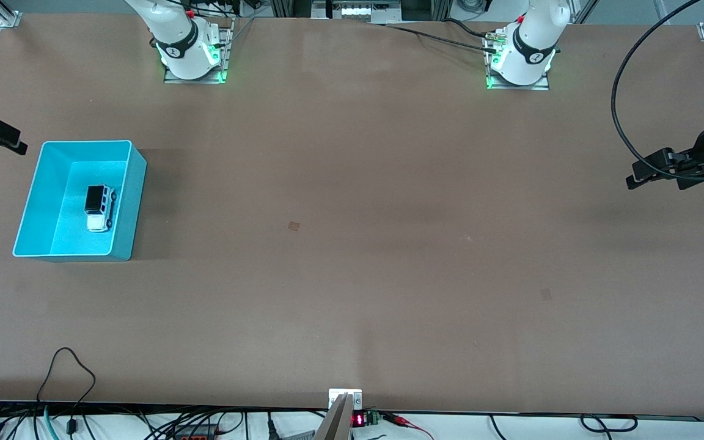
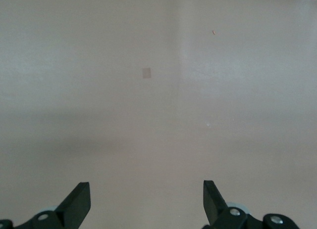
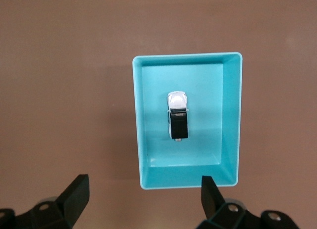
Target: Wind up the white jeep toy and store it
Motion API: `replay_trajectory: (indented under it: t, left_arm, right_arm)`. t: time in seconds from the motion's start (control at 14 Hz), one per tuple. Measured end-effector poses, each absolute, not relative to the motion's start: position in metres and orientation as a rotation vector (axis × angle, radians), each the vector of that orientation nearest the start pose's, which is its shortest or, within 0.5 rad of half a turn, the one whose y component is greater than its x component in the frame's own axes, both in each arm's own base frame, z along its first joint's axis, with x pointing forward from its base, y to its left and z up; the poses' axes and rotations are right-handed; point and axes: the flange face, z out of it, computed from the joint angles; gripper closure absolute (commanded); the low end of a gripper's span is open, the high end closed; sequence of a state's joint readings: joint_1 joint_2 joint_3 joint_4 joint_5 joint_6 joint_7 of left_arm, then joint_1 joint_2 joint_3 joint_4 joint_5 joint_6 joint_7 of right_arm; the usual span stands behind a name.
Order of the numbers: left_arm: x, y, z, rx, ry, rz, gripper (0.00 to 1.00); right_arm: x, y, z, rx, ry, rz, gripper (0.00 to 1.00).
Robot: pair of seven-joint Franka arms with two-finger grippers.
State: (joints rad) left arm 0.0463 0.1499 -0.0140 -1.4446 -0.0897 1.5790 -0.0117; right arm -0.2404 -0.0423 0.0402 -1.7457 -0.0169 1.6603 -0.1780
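The white jeep toy [image 1: 99, 208] with its black rear roof lies on the floor of the turquoise bin [image 1: 134, 201], at the right arm's end of the table. In the right wrist view the jeep [image 3: 177, 115] sits mid-bin, inside the bin walls [image 3: 188, 177]. My right gripper [image 1: 17, 142] hangs open and empty beside the bin's outer end, apart from it, fingers [image 3: 79, 189] spread wide around nothing [image 3: 143, 178]. My left gripper [image 1: 634, 174] waits open over bare table at the left arm's end; the left wrist view shows the gripper [image 2: 146, 185] above brown tabletop only.
Both arm bases [image 1: 193, 55] [image 1: 520, 61] stand along the table's edge farthest from the front camera. A black cable loop [image 1: 68, 379] lies near the table's edge nearest the camera. A small darker patch [image 1: 294, 225] marks the tabletop middle.
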Motion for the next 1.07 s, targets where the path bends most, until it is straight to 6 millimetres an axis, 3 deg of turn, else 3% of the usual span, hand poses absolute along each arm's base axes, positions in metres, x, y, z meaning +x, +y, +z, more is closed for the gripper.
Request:
replay_trajectory:
  t: [0.21,0.5,0.79,1.07]
  left_arm:
    - [0.601,0.01,0.599,-3.233,-0.073,0.023,0.0]
    - [0.601,0.01,0.599,-3.233,-0.073,0.024,0.0]
    - [0.601,0.012,0.599,-3.218,-0.072,0.025,0.0]
    - [0.601,0.012,0.598,-3.217,-0.072,0.026,0.0]
  right_arm:
    - [0.535,-0.097,0.585,-3.145,-0.003,0.105,0.0]
    - [0.557,-0.052,0.581,-3.148,-0.09,0.12,0.0]
    - [0.564,-0.056,0.572,-3.148,-0.073,0.146,0.0]
    - [0.565,-0.053,0.578,-3.149,-0.082,0.142,0.0]
